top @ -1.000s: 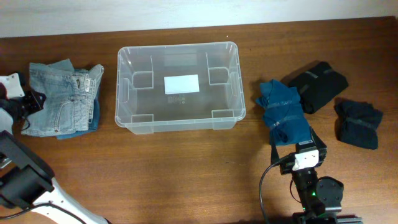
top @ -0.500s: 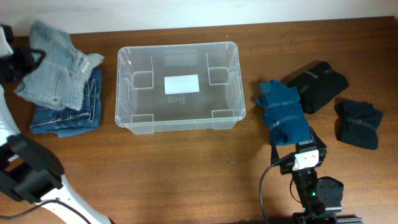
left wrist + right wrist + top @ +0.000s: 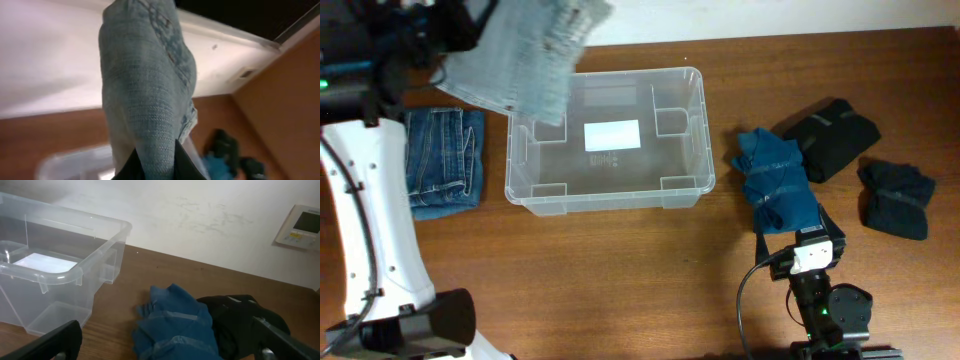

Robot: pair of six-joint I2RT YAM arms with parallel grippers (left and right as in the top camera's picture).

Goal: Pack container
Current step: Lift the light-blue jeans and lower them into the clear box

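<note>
The clear plastic container [image 3: 695, 130] with a white label on its base stands mid-table; it also shows in the right wrist view [image 3: 60, 275]. My left gripper [image 3: 154, 165] is shut on light-blue folded jeans [image 3: 525, 55] and holds them high above the container's back-left corner; they fill the left wrist view [image 3: 145, 95]. My right gripper [image 3: 165, 350] is open and empty, low at the table's front right, just in front of a blue folded garment [image 3: 777, 180], which also shows in the right wrist view [image 3: 175, 325].
Darker blue jeans [image 3: 442, 160] lie left of the container. A black garment [image 3: 830, 135] and a dark navy garment [image 3: 897, 198] lie at the right. A wall thermostat [image 3: 300, 227] hangs behind.
My left gripper has lifted the light jeans off the left pile and carried them up and right, over the container's left end. The right arm has not moved.
</note>
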